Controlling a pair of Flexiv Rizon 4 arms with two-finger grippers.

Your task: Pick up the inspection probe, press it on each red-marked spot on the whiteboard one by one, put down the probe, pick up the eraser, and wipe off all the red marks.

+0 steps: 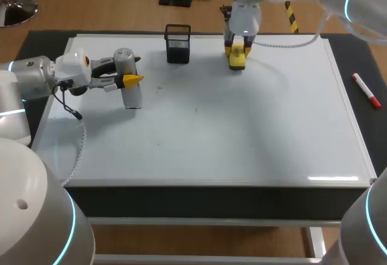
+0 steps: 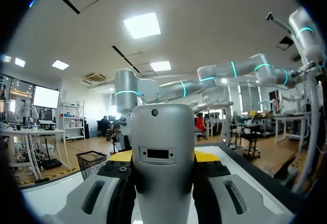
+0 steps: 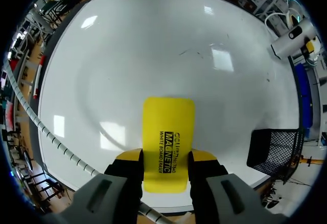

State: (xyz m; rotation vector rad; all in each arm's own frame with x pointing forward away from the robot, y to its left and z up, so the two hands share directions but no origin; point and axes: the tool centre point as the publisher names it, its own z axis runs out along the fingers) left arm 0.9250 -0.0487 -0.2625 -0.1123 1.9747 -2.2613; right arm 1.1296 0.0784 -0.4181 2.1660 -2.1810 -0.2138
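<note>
Probe stands upright (long axis vertical) between left fingers.

Black mesh basket, red marker lying apart

The large white whiteboard has a smooth, glossy face that throws back the ceiling lights in bright patches. Its thin pale frame looks like satin metal. The yellow rectangular eraser looks like hard, smooth plastic with a slight sheen and black print. The silver-grey rounded inspection probe has a smooth satin casing; plastic or painted metal cannot be told. The black wire-mesh basket is open metal mesh, matt. The right gripper has matt grey plastic finger housings and duller, rubbery-looking yellow tips. The red-capped white marker seems smooth plastic, and the dark table border looks matt
</note>
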